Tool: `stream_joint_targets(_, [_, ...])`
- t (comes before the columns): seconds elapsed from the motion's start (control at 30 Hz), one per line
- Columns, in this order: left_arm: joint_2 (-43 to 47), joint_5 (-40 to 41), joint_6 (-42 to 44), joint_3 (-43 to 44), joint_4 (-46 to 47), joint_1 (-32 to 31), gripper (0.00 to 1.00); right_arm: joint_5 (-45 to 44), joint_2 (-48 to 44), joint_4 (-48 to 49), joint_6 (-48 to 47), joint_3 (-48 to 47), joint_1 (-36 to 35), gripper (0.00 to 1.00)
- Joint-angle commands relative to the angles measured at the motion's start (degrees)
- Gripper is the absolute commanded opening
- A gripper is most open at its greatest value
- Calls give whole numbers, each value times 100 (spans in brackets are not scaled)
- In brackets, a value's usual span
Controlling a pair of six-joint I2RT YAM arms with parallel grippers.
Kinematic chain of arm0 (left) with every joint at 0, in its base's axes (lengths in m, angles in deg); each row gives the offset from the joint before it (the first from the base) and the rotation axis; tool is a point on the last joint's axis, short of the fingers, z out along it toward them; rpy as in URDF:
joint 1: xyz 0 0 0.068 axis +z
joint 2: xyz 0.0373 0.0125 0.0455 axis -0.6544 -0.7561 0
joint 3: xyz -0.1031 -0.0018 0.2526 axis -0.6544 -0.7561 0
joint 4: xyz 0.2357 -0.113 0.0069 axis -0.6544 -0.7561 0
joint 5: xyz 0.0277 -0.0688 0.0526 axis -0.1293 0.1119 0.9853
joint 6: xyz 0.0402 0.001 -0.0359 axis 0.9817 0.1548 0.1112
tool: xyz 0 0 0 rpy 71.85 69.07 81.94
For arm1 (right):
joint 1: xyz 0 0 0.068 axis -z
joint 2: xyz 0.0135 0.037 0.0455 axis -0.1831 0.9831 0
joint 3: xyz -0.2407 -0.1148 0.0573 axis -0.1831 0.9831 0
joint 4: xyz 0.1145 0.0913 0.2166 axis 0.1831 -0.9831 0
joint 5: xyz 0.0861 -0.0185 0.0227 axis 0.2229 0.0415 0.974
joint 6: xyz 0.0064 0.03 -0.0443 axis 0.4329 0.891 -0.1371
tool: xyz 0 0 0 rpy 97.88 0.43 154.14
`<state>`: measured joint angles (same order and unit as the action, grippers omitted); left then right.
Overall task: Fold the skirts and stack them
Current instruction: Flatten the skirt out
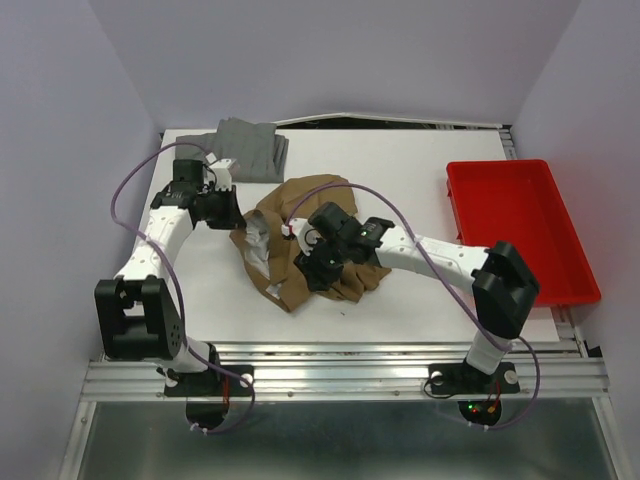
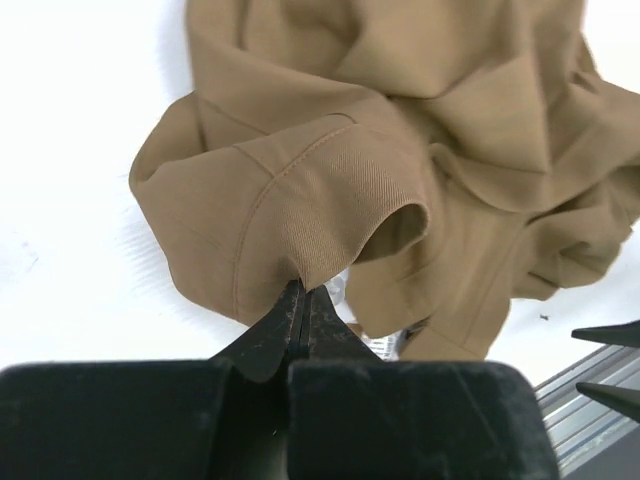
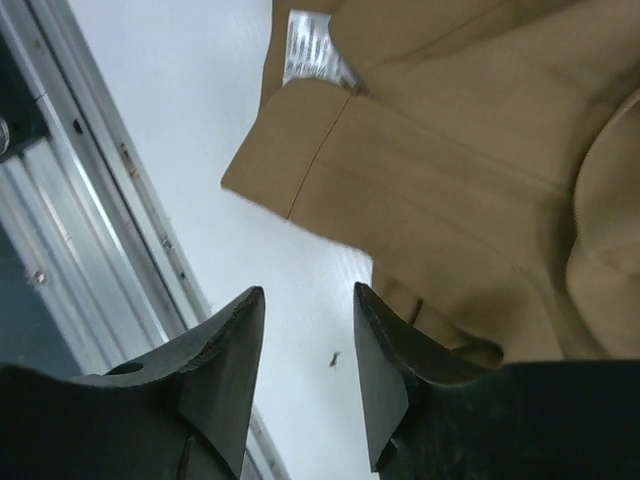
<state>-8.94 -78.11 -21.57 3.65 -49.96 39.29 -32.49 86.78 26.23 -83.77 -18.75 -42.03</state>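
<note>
Toward 12 o'clock in the right wrist view, a white sewn-in tag [image 3: 315, 45] showed on the tan-brown skirt [image 3: 470, 170]; print present, too small to read. No brand made out anywhere.

Tan-brown skirt lay crumpled at the middle of the white table [image 1: 400, 160], pale lining showing on its 9 o'clock side. Both arms covered part of it in the top view. Left gripper [image 2: 303, 290] was pinched tight on a stitched hem fold of that skirt, fingertips together with cloth between them. Right gripper [image 3: 308, 295] stood parted just off the skirt's near edge, bare table between the fingers, nothing held.

Grey skirt [image 1: 250, 150] sat folded at about 11 o'clock on the table, well apart from the right arm; its far edge ran close to the back wall.

Red tray [image 1: 520, 165] at 3 o'clock, its near corner overhanging the table edge.

Surface: matte white, a few dark specks. Aluminium rail [image 1: 350, 375] along the 6 o'clock edge. Pale lilac walls on three sides.
</note>
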Motion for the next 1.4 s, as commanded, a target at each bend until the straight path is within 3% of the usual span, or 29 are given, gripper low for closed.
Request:
stream_joint_targets(0.0, [-487,-269,24,-110,-178,290,0,-852,296,1041,66,-432,-209,48])
stream_joint_targets(0.17, [-848,-541,103,-48,-205,361,0,-968,640,1470,-257,-679,-429,61])
stream_joint_targets(0.33, [-989,-594,121,-22,-178,369,0,-652,957,1603,-1610,-662,-552,73])
stream_joint_targets(0.5, [-972,-603,129,-92,-126,378,0,-363,1167,1850,-2752,-380,-552,75])
stream_joint_targets(0.67, [-980,-585,165,-101,-126,422,0,-510,1536,1902,-3167,-450,-552,74])
stream_joint_targets(0.73, [-963,-577,217,-127,-143,448,0,-651,1633,2120,-3299,-407,-552,70])
stream_joint_targets(0.87, [-954,-550,331,-162,-187,545,0,-713,1651,2324,-3484,-231,-552,54])
stream_joint_targets(0.93, [-963,-498,428,-128,-205,606,0,-766,1625,2350,-3624,-178,-552,34])
stream_joint_targets(0.97, [-954,-480,463,-84,-222,633,0,-792,1564,2359,-3659,-143,-552,9])
stream_joint_targets(1.0, [-972,-480,498,-49,-240,650,0,-818,1511,2359,-3677,-125,-552,1])
stream_joint_targets(1.2, [-928,-471,867,259,-424,686,0,-1117,826,2307,-3327,-362,-552,1])
stream_joint_targets(1.37, [-761,-445,1096,347,-583,686,0,-1109,272,1701,-3010,-863,-131,1])
